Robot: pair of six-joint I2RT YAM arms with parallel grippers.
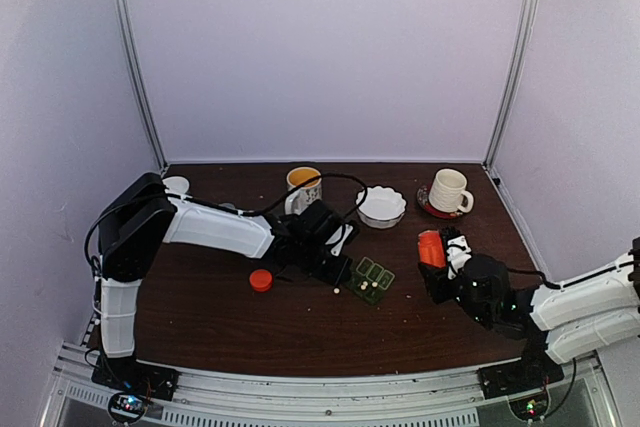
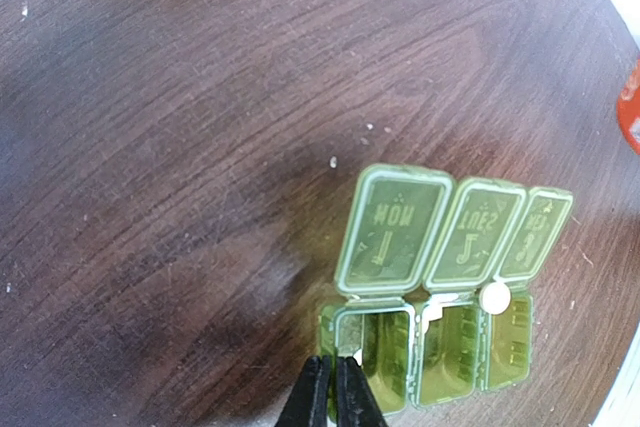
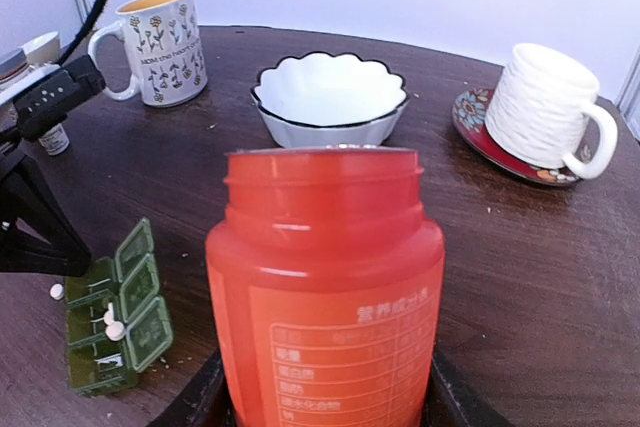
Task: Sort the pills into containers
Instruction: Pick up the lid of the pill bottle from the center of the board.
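Note:
The dark-green pill box (image 2: 440,347) lies with its three lids open, right of the table's middle (image 1: 372,280). My left gripper (image 2: 335,362) is shut, its tips over the near-left corner of the first compartment, with a white pill (image 2: 356,356) beside the right fingertip. Another pill (image 2: 494,296) rests on the wall between the second and third compartments, and one (image 2: 432,312) sits at the middle compartment's edge. My right gripper (image 3: 325,407) is shut on an open orange bottle (image 3: 325,277), held upright right of the box (image 1: 431,248). A loose pill (image 1: 338,291) lies on the table.
A red cap (image 1: 261,280) lies left of the box. At the back stand a flowered mug (image 1: 303,187), a white bowl (image 1: 381,206) and a white mug (image 1: 449,191) on a saucer. A small white object (image 1: 176,185) sits far back left.

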